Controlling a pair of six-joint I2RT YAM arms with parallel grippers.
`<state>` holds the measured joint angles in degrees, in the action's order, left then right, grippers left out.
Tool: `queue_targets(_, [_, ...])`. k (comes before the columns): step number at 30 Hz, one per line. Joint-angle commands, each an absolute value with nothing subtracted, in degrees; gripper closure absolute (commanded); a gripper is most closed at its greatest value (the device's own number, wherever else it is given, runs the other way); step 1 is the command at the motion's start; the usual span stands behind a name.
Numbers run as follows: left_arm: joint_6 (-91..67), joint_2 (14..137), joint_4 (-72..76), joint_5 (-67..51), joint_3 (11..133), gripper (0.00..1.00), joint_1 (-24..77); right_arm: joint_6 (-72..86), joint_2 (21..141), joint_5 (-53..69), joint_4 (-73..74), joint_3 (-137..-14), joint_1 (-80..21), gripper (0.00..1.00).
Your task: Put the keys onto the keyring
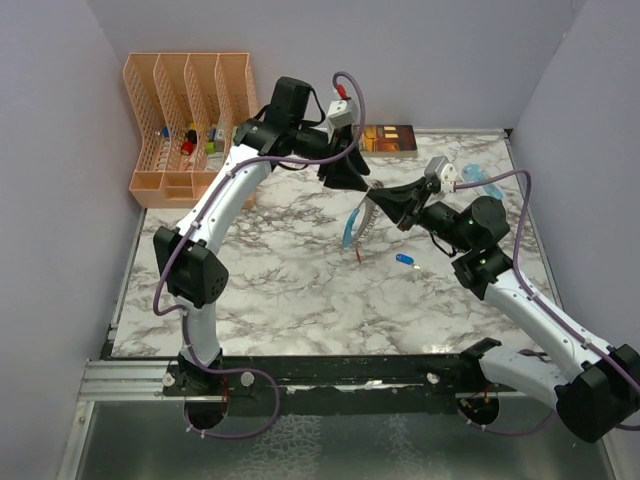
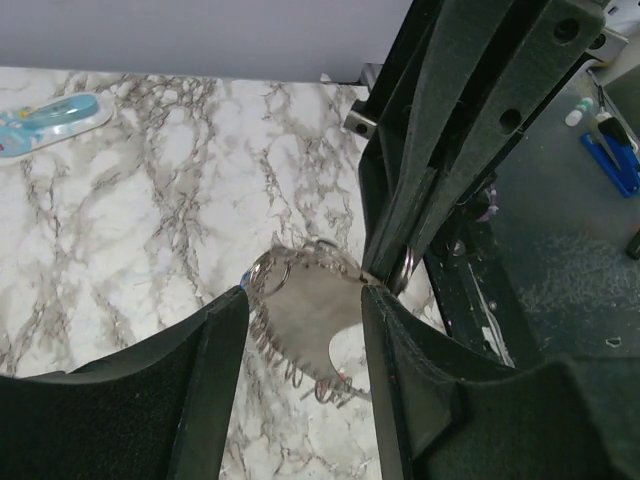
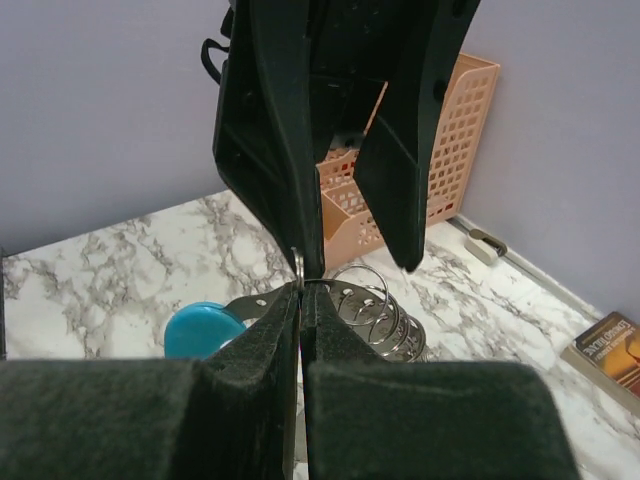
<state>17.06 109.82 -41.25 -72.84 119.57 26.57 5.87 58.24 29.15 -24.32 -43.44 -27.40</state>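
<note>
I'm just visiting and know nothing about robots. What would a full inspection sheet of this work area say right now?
Surface: marble table, nothing spilled.
Job's things: keyring held in the air, light-blue strap dangling; dark blue key lying on the table, off the ring; red key below the strap, attachment unclear.
Clutter: pale-blue see-through object, book, peach organiser along the far edge.
Grippers: right gripper shut on the keyring; left gripper open around it.
Cables: purple cables follow both arms.
Surroundings: lilac walls.

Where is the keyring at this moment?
Top view: the keyring hangs near the middle of the table, pinched in the right gripper's shut fingers, with the left gripper's open fingers on either side.
</note>
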Motion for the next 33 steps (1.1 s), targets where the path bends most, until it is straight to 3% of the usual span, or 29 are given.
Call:
queue_targets(1, [16.47, 108.51, -39.36, -75.53, 121.01, 0.48, 29.79, 8.42, 59.12, 29.48, -31.36, -44.88, -27.6, 0.99])
queue_targets(5, [16.69, 109.52, -39.62, -75.73, 122.2, 0.51, 30.23, 7.92, 58.82, 29.38, -29.31, -45.27, -27.59, 0.99])
queue_targets(8, [17.31, 109.6, -40.29, -76.6, 122.42, 0.69, 30.37, 7.5, 58.7, 29.4, -28.01, -45.48, -27.6, 0.99])
queue_targets(10, [17.57, 109.48, -40.64, -76.91, 122.31, 0.75, 30.38, 7.51, 58.87, 29.47, -27.78, -45.48, -27.59, 0.99])
queue_targets(24, [27.88, 106.63, -50.66, -77.32, 121.12, 0.56, 22.2, 6.29, 56.92, 26.89, -23.54, -46.65, -27.59, 0.99])
queue_targets(33, [30.15, 107.06, -52.52, -81.33, 119.9, 0.52, 26.5, 6.22, 58.74, 28.39, -22.38, -48.07, -27.6, 0.99])
